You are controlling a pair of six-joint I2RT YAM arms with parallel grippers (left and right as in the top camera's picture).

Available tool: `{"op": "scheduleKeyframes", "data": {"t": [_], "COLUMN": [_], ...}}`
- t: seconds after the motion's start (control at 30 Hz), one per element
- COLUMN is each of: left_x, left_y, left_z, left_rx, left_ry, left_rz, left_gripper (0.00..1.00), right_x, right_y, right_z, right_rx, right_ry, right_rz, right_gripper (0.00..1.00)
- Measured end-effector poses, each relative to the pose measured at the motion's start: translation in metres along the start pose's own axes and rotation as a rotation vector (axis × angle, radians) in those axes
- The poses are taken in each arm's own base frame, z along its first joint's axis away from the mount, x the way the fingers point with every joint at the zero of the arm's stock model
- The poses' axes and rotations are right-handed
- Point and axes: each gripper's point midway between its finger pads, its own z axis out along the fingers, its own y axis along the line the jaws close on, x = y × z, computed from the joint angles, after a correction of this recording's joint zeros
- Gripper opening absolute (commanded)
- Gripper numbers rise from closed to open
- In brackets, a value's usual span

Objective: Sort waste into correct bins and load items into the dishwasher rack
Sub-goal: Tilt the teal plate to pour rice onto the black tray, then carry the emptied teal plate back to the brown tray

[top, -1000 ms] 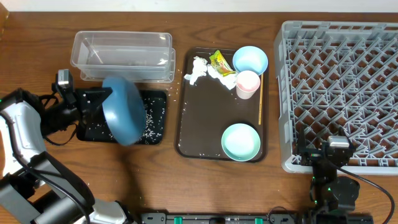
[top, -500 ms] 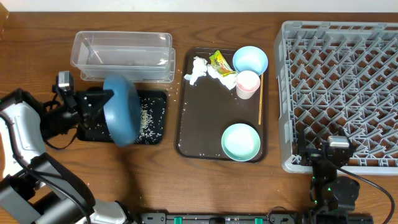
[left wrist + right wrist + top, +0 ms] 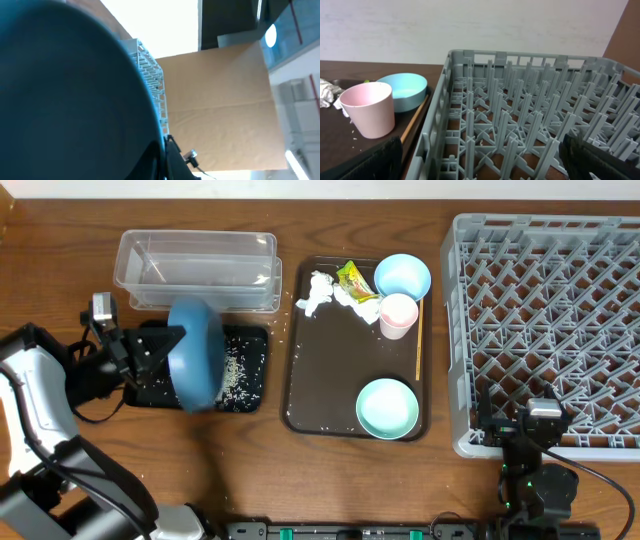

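One dark blue dish (image 3: 197,358) is held on edge above the black tray (image 3: 256,340), presumably so that rice grains (image 3: 233,374) are shed into it. Its rim is clamped by the left gripper (image 3: 170,342). The right gripper (image 3: 480,145) is parked, jaws spread, at the dishwasher rack (image 3: 545,310).

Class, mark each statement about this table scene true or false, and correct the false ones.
1. The left gripper holds the large dark blue round dish tilted over the shallow black rectangular tray. True.
2. The pale pink cup stands inside the light blue small bowl. False: the cup stands beside that bowl on the brown serving tray.
3. In the black tray lie loose white rice grains. True.
4. The mint-green small bowl sits in the large grey plastic grid rack. False: it sits on the brown tray; the rack holds no dishes.
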Motion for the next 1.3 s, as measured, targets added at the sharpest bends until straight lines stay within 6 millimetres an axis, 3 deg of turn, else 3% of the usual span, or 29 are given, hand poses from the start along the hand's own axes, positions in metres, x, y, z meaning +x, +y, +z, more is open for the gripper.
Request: {"op": "scheduleKeyframes", "data": {"t": [0.33, 0.5, 0.7, 0.8, 0.87, 0.93, 1.03, 1.13, 1.3], "left_x": [0.026, 0.034, 0.014, -0.009, -0.029, -0.043, -0.046, -0.041, -0.025], "left_y": [-0.042, -0.051, -0.039, -0.025, -0.008, 0.014, 0.034, 0.032, 0.005], "left_z": [0.009, 0.015, 0.016, 0.016, 0.014, 0.007, -0.001, 0.000, 0.003], "left_rx": [0.004, 0.011, -0.019, -0.094, -0.211, -0.362, -0.506, -0.633, -0.829], "left_ry": [0.032, 0.056, 0.046, 0.036, 0.018, -0.021, -0.067, -0.105, -0.194], "left_rz": [0.203, 0.285, 0.525, 0.604, 0.575, 0.415, 0.236, 0.192, 0.291], "left_gripper": [0.06, 0.06, 0.06, 0.06, 0.06, 0.06, 0.06, 0.06, 0.06], "right_x": [0.000, 0.000, 0.000, 0.000, 0.000, 0.000, 0.000, 0.000, 0.000], "right_y": [0.000, 0.000, 0.000, 0.000, 0.000, 0.000, 0.000, 0.000, 0.000], "right_z": [0.000, 0.000, 0.000, 0.000, 0.000, 0.000, 0.000, 0.000, 0.000], "right_rx": [0.000, 0.000, 0.000, 0.000, 0.000, 0.000, 0.000, 0.000, 0.000], "right_ry": [0.000, 0.000, 0.000, 0.000, 0.000, 0.000, 0.000, 0.000, 0.000], "right_rz": [0.000, 0.000, 0.000, 0.000, 0.000, 0.000, 0.000, 0.000, 0.000], "right_gripper": [0.99, 0.99, 0.99, 0.99, 0.99, 0.99, 0.99, 0.99, 0.99]}}
